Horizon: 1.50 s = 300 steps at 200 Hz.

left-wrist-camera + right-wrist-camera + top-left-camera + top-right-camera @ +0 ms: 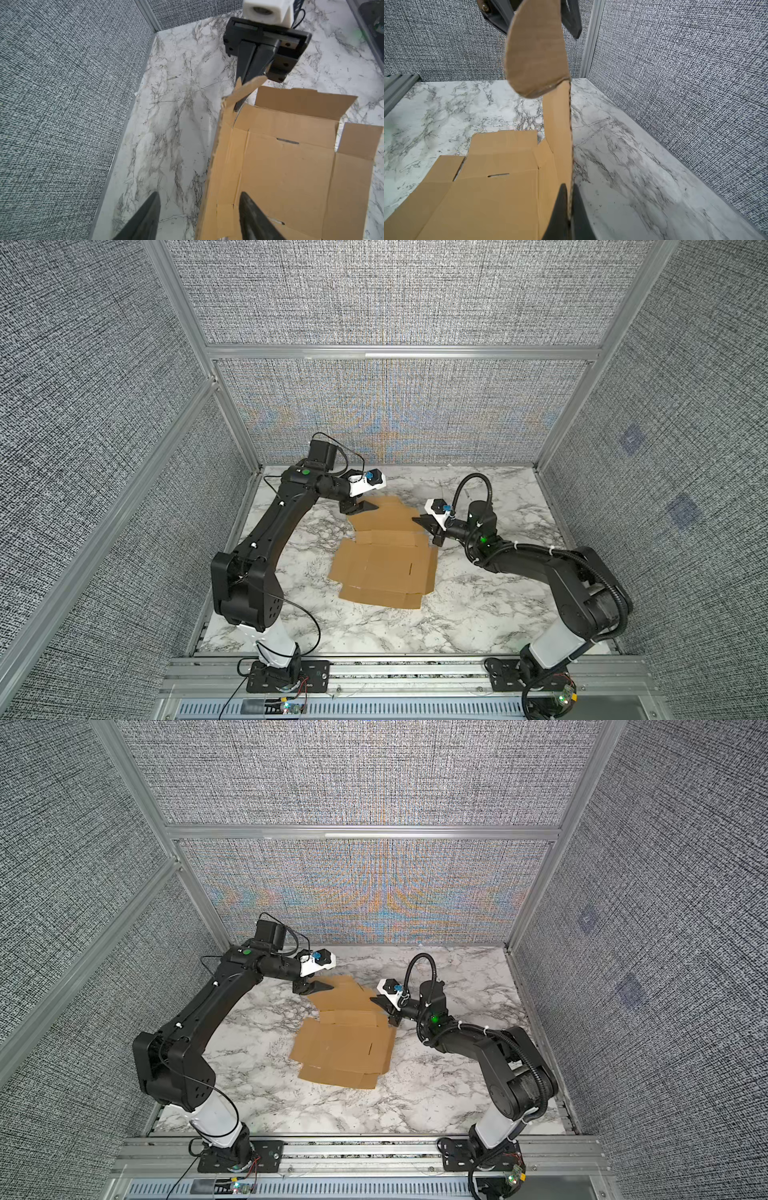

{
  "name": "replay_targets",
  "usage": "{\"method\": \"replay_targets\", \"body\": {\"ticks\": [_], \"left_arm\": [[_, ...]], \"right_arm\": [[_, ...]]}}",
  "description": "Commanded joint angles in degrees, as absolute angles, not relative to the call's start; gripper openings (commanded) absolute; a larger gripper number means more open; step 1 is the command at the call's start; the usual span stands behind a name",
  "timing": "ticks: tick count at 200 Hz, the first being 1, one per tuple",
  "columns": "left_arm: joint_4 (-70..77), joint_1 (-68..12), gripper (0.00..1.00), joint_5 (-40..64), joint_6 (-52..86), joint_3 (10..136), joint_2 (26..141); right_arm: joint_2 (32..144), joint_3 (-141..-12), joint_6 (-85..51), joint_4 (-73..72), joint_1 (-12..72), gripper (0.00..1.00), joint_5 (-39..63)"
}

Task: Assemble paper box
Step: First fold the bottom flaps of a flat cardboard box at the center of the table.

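Reaching in from the left with elbow raised and wrist dipping, holding the left gripper (366, 507) parted astride a lifted far edge of the paper box (386, 568). Lying mostly flat on the middle of the marble table (478, 605), with far flaps tilting upward. Stretching in low from the right, pinching the box's raised right-hand flap edge in the clenched right gripper (420, 522).

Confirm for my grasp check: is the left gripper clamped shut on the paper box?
No: the left wrist view shows the left gripper open, fingers apart on either side of the paper box edge.
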<state>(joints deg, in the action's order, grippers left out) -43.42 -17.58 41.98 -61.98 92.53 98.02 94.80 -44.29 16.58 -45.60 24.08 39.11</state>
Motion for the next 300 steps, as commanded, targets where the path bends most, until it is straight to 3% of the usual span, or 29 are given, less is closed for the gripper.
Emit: {"method": "replay_targets", "body": {"ticks": [1, 24, 38, 75, 80, 97, 107, 125, 145, 165, 193, 231, 300], "left_arm": [[-44.1, -18.2, 0.57, 40.9, -63.0, 91.3, 97.6], [-43.3, -18.3, 0.53, 40.7, -62.7, 90.1, 96.9], [-42.6, -18.4, 0.44, 40.6, -62.3, 89.6, 96.5], [-42.7, -18.5, 0.00, 39.5, -62.4, 90.2, 96.1], [-42.9, -18.5, 0.00, 39.3, -62.4, 90.4, 96.0], [-43.5, -18.6, 0.00, 38.7, -63.1, 90.5, 95.2], [-43.8, -18.6, 0.00, 38.4, -63.7, 90.4, 94.6], [-44.4, -18.6, 0.00, 36.8, -64.2, 91.1, 93.8], [-43.8, -19.0, 0.00, 33.0, -62.9, 92.5, 93.2], [-42.2, -19.2, 0.00, 30.5, -61.1, 92.2, 92.4], [-40.0, -19.9, 0.00, 26.4, -59.4, 91.8, 92.6], [-37.3, -20.6, 0.00, 20.8, -57.9, 92.2, 93.2], [-40.0, -23.0, 0.00, 20.5, -52.3, 88.6, 89.4]], "right_arm": [[94.6, -44.3, 18.3, -44.9, 24.7, 0.00, 38.4], [93.9, -44.1, 18.6, -44.5, 25.1, 0.00, 37.9], [93.6, -44.1, 18.9, -44.1, 25.3, 0.00, 37.9], [93.4, -44.5, 18.6, -42.7, 25.3, 0.00, 36.4], [93.3, -44.3, 18.3, -42.7, 25.2, 0.00, 36.2], [92.2, -43.0, 16.0, -43.0, 25.2, 0.31, 33.6], [90.8, -41.6, 14.7, -43.2, 24.7, 0.43, 32.7], [87.9, -39.8, 11.5, -41.5, 23.2, 0.51, 31.2], [82.6, -41.6, 7.8, -31.5, 22.7, 0.53, 29.2], [78.0, -43.6, 0.5, -24.3, 24.8, 0.50, 22.7], [76.1, -47.4, -13.2, -17.1, 30.3, 0.29, 11.7], [83.4, -50.2, -25.0, -14.9, 34.1, 0.08, 8.0], [96.4, -51.1, -35.2, -16.7, 29.6, 0.00, 14.0]]}}
